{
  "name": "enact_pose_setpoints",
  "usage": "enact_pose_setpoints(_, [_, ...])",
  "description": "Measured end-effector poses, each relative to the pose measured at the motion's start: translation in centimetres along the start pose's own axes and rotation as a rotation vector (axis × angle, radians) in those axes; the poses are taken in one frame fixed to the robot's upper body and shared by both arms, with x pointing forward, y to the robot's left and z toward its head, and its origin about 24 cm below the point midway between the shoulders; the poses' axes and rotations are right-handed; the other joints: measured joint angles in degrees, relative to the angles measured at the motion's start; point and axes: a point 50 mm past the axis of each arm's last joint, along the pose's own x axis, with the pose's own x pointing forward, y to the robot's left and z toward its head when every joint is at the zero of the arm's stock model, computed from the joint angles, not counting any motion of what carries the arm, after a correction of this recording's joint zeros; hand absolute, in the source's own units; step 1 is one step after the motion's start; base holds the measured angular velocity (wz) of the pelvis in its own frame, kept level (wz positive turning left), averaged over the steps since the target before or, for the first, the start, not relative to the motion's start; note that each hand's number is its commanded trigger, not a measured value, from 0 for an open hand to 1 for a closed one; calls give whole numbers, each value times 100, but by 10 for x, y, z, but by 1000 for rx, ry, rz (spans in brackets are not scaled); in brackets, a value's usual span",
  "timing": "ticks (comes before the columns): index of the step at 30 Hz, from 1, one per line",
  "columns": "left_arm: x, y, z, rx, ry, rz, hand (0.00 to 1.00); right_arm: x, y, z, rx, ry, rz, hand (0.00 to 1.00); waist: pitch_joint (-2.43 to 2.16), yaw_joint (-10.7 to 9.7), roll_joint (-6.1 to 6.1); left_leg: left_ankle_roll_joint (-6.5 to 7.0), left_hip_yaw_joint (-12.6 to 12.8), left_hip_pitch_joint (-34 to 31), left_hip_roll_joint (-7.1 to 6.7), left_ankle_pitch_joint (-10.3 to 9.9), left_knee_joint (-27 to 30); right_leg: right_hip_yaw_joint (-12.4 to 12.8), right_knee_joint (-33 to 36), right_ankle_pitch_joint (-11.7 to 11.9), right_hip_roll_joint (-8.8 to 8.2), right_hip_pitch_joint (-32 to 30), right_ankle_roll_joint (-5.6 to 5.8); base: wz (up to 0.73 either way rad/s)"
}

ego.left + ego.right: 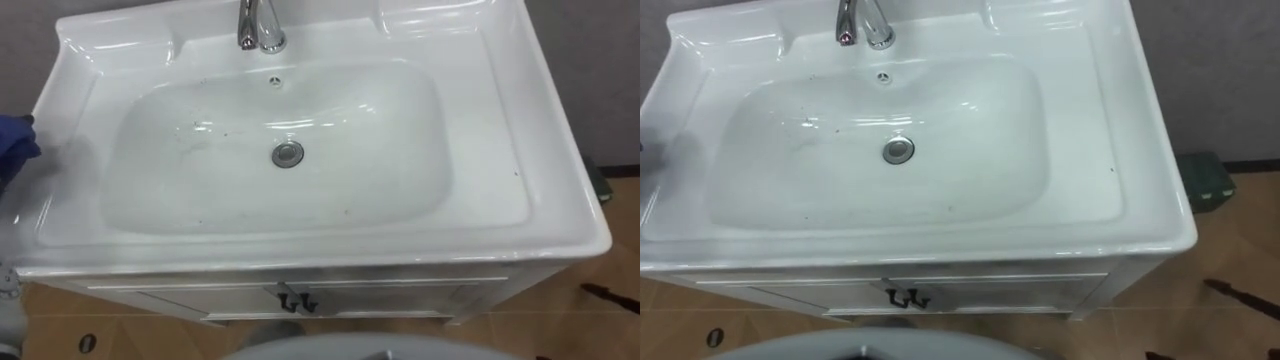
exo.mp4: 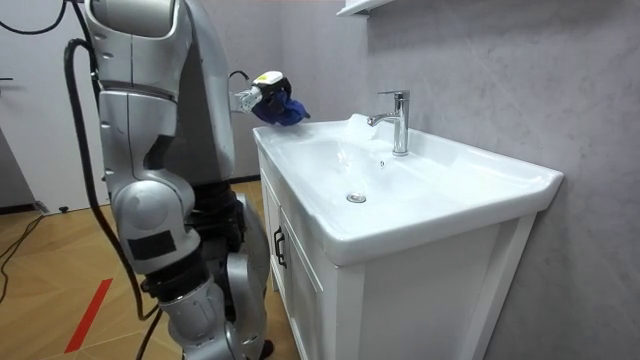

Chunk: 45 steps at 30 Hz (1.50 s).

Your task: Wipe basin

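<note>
White basin (image 1: 500,190) before us, dirt specks (image 1: 212,129) dotting its bowl; at its left rim our left hand (image 2: 257,94) apparently clutches a blue cloth (image 2: 282,110), poised, we'd say, to start wiping.

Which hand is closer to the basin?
Left. The left hand, clutching a blue cloth, is beside the left rim of the basin; where the right hand is cannot be told.
</note>
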Motion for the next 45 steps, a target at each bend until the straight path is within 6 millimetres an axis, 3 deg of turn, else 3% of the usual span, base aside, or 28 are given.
enact_pose_setpoints(5, [-14,-11,-4,-8,43,-48,100,0,0,-2,-1,4,-8,0,16,-61,35,2,4,41,0,-3,0,32,13,4,2,42,-3,1])
enact_pose_setpoints(7, [-17,-14,-3,-18,49,-61,50,0,-1,-3,-1,6,-8,0,20,-75,37,2,6,39,0,-3,-1,26,23,4,1,42,-3,4])
enact_pose_setpoints(8, [-17,-15,-2,-21,50,-73,8,0,0,-3,-2,6,-7,0,21,-85,34,2,6,39,0,-3,-1,26,24,4,1,42,-3,0])
enact_pose_setpoints(9, [-18,-16,-2,-22,50,-81,0,0,0,-3,-2,6,-6,0,22,-98,32,2,7,38,0,-3,0,27,24,4,1,42,-3,0])
enact_pose_setpoints(11, [-18,-16,-2,-23,50,-87,0,0,0,-2,-4,4,-4,0,38,-118,0,2,12,40,0,-3,0,32,18,4,-1,41,-3,0])
enact_pose_setpoints(26, [-21,-23,2,-90,75,-140,0,1,0,4,-8,-8,-8,0,36,-201,1,3,6,27,-1,-3,2,26,-6,15,11,42,0,0])
enact_pose_setpoints(39, [-19,-29,11,-352,180,-175,0,0,0,2,14,-4,-23,0,43,-235,-8,4,3,30,0,-4,2,-18,-101,30,28,104,-4,1])
enact_pose_setpoints(45, [-10,-14,24,-451,137,-139,0,1,1,7,38,-1,-15,0,41,-272,-21,4,0,-39,-1,-4,7,-27,-109,33,27,49,0,2])
